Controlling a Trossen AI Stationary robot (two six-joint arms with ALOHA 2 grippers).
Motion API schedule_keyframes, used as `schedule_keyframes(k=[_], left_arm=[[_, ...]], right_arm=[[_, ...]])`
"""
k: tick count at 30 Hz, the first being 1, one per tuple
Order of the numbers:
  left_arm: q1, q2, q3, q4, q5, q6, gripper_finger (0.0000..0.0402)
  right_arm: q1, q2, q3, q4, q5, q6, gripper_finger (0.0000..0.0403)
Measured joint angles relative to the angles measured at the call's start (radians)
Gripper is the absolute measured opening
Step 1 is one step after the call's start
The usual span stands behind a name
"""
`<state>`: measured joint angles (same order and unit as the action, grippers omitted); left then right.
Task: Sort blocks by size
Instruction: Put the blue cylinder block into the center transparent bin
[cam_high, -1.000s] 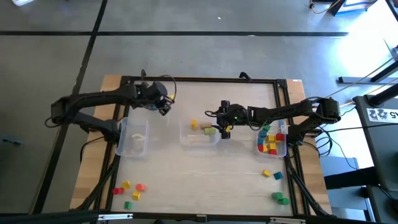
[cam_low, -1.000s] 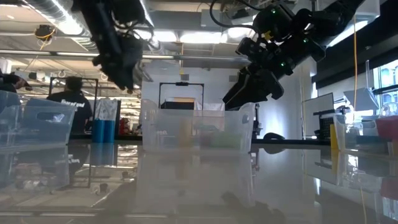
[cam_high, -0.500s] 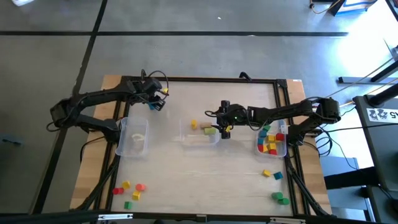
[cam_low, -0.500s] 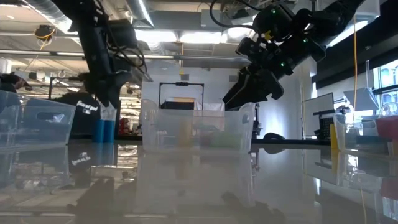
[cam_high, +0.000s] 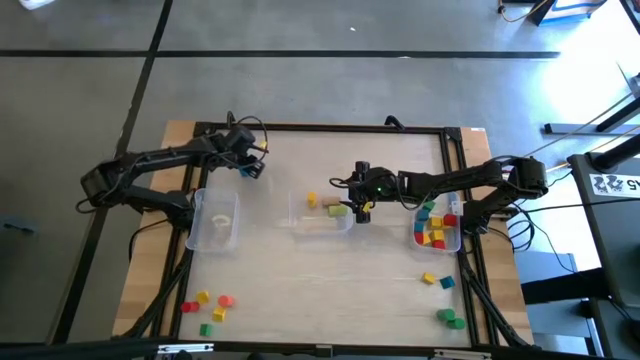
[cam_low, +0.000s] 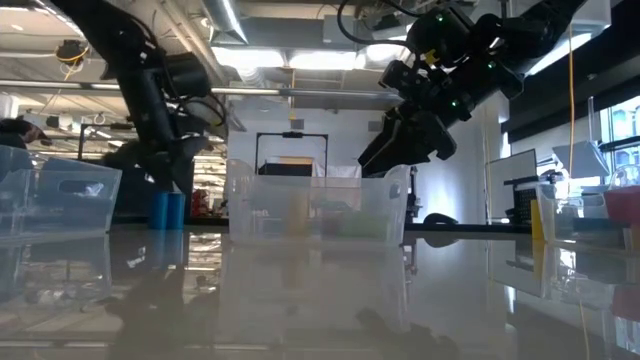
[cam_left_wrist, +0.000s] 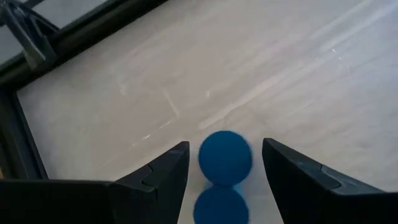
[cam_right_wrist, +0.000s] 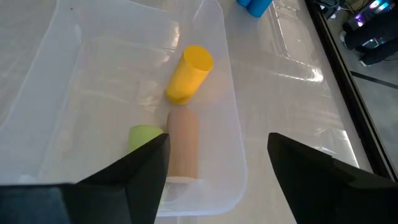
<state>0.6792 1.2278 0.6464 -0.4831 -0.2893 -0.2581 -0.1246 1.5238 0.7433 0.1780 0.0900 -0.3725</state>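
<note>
Nearest on the worktop (cam_high: 320, 290), loose blocks lie unsorted: a cluster at the near left (cam_high: 208, 307) and a few at the near right (cam_high: 443, 298). Farther in, three clear bins stand in a row. The left bin (cam_high: 215, 221) looks almost empty, the right bin (cam_high: 437, 226) is full of small coloured cubes, and the middle bin (cam_high: 320, 213) holds a yellow cylinder (cam_right_wrist: 188, 74), a tan cylinder (cam_right_wrist: 182, 144) and a green piece (cam_right_wrist: 144, 137), the last two lying on their sides. The right gripper (cam_high: 360, 204) hangs over the middle bin's right end, fingers spread and empty.

The next move likely turns on the far left. There two blue cylinders (cam_left_wrist: 224, 177) stand upright side by side, touching, and the left gripper (cam_high: 248, 165) is directly above them, released, with one finger on either side. Their round tops face the wrist camera, so the long axes point up at the gripper. The left arm is much the nearer; a straight descent should bracket a cylinder.
</note>
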Motion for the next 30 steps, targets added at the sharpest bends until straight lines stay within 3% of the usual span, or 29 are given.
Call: schedule_keyframes(k=[9,21,26,30], left_arm=[[0.005,0.0,-0.078,0.087,0.018,0.0,0.0189],[0.005,0.0,-0.084,0.14,0.017,0.032,0.013],[0.001,0.0,-0.084,0.151,0.017,0.038,0.0133],[-0.014,0.0,-0.083,0.202,0.109,0.03,0.0135]], right_arm=[[0.0,0.0,0.0,0.0,0.0,0.0,0.0276],[0.0,0.0,0.0,0.0,0.0,0.003,0.0276],[0.0,0.0,0.0,0.0,-0.002,0.004,0.0276],[0.0,0.0,0.0,0.0,-0.003,0.004,0.0276]])
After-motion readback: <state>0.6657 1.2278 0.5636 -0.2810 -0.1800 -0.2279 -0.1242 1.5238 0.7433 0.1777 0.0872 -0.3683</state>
